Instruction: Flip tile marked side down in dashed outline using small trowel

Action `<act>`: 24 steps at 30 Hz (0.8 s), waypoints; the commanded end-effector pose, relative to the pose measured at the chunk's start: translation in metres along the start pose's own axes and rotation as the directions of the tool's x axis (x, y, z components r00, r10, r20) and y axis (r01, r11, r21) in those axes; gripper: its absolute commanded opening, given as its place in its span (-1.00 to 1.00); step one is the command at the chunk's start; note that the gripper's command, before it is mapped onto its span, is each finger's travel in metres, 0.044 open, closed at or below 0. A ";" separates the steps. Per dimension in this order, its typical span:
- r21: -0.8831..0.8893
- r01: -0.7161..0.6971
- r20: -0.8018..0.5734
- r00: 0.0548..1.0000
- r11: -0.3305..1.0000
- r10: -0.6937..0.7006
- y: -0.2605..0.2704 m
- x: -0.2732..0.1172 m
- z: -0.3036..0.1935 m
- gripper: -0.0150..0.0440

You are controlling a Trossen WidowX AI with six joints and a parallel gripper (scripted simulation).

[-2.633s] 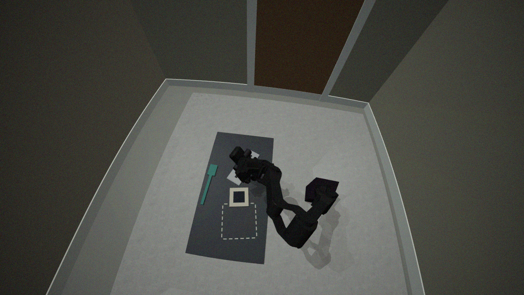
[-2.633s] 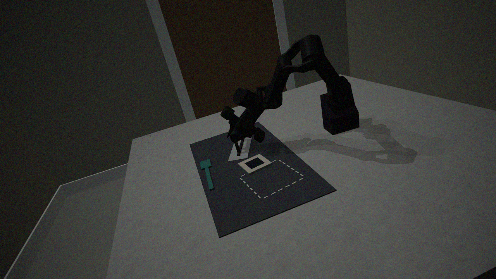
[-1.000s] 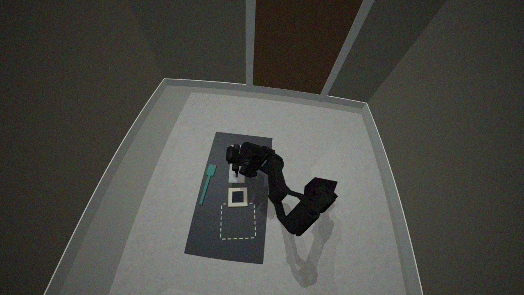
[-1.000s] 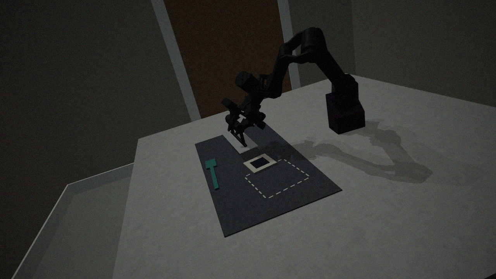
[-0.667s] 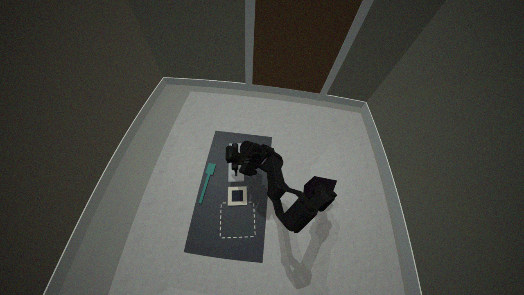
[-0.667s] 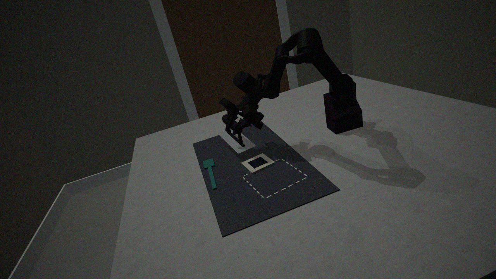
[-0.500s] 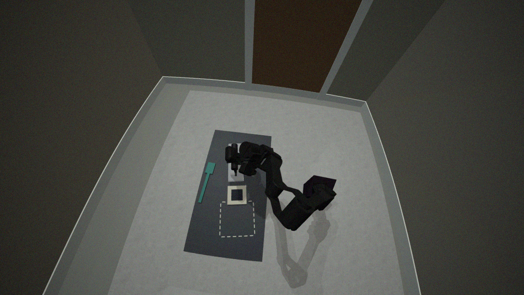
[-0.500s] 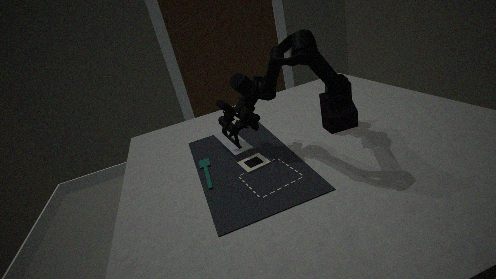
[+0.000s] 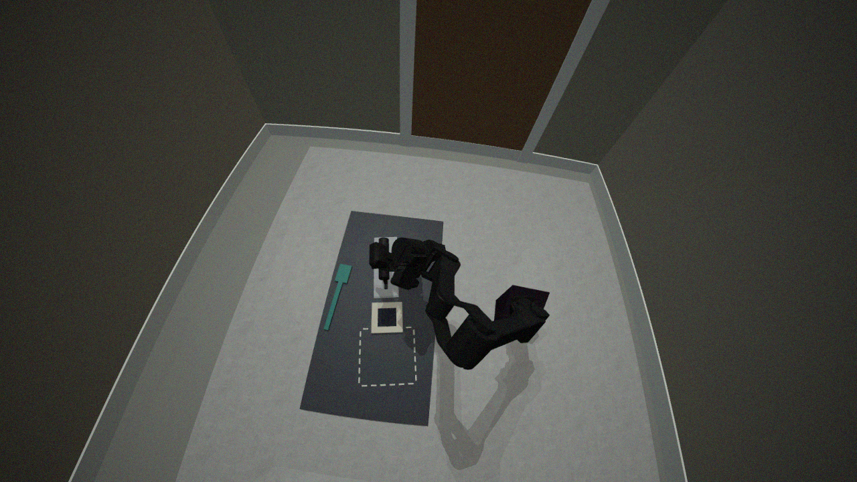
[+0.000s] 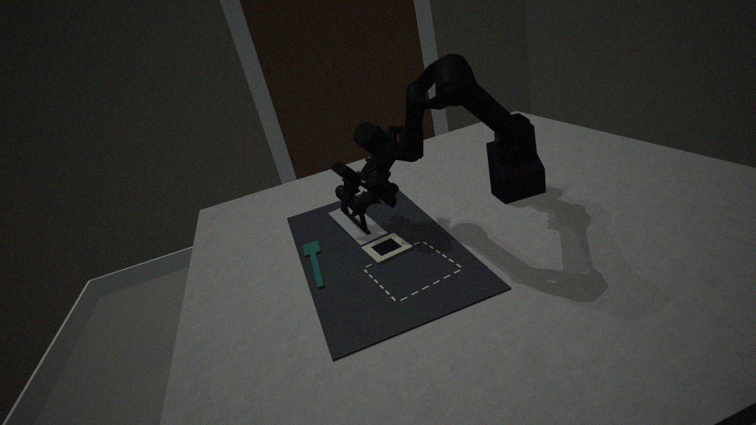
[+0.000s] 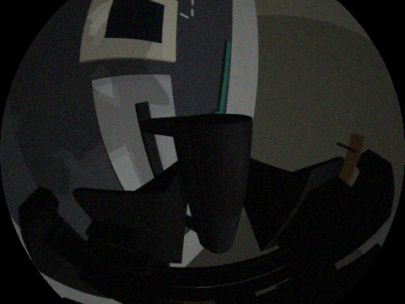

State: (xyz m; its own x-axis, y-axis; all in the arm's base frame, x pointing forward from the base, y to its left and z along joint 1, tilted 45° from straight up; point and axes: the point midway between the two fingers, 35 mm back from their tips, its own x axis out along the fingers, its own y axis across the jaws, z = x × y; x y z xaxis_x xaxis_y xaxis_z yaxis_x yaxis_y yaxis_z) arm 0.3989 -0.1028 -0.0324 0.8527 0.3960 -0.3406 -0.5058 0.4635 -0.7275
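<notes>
The cream tile (image 9: 377,317) (image 10: 371,249) (image 11: 169,31) lies flat on the dark mat (image 9: 341,377) (image 10: 348,322) with its dark square mark (image 9: 387,316) (image 10: 386,247) (image 11: 135,21) up. It overlaps the edge of the dashed outline (image 9: 359,361) (image 10: 460,266) nearest my gripper; most of it is outside. My gripper (image 9: 383,264) (image 10: 361,186) (image 11: 207,159) is shut on the trowel's dark handle. The trowel's pale blade (image 9: 385,292) (image 10: 354,228) (image 11: 120,127) is low over the mat and points at the tile, with a narrow dark gap between them. I cannot tell whether the blade touches the mat.
A teal flat tool (image 9: 343,274) (image 10: 312,248) (image 11: 224,78) lies along the mat's left side in the top and exterior views. The arm reaches in from its base (image 9: 522,302) (image 10: 515,169) on the pale table (image 9: 539,209) (image 10: 253,364), to the mat's right. A raised rim borders the room's lower area.
</notes>
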 end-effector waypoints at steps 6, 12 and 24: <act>0.004 0.009 -0.013 1.000 1.000 -0.009 0.003 0.001 0.001 -0.49; 0.004 0.008 -0.013 1.000 1.000 -0.008 0.002 0.001 0.011 -0.49; 0.006 0.008 -0.012 1.000 1.000 -0.008 0.000 0.001 0.030 -0.49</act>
State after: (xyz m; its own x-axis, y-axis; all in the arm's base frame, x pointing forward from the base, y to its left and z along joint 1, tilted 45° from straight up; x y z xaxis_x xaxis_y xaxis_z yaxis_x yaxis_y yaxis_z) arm 0.3942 -0.0874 -0.0240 0.8595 0.3678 -0.3549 -0.5027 0.4836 -0.7165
